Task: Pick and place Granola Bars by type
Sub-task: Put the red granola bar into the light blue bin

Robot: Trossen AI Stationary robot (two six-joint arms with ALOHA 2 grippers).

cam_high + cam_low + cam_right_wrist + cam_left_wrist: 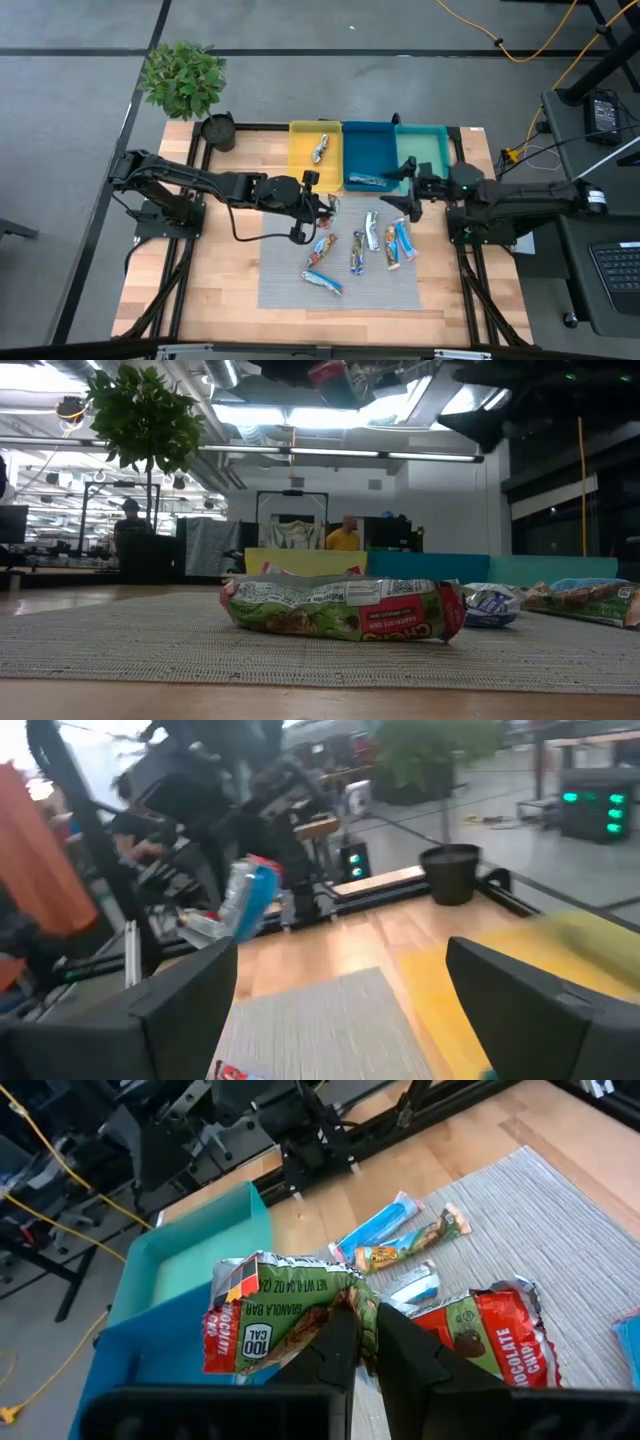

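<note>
My left gripper (pixel 322 208) hangs above the grey mat's far edge, shut on a red-and-green granola bar (pixel 265 1315). My right gripper (pixel 405 190) stands open and holds nothing by the near rim of the teal tray (pixel 430 135); its fingers (pixel 190 1005) are spread wide. Several more bars lie flat on the grey mat (pixel 290 290): a red-green one (pixel 340 610), blue-white ones (pixel 404 238) and silver ones (pixel 372 230). One bar (pixel 320 150) lies in the yellow tray (pixel 300 165), another (pixel 370 180) in the blue tray (pixel 368 145). My left gripper pinches the bar's crinkled wrapper near its middle (pixel 335 1302) between its two fingers (pixel 335 1350). The fingers come from the table's left, slanting a little downward. The bar is lifted clear of the mat and sticks out sideways from the fingertips.
The three trays stand side by side along the far edge of the wooden table. A dark pot (pixel 218 130) and a green plant (pixel 183 78) are at the far left corner. People show in the room beyond the table in the low view.
</note>
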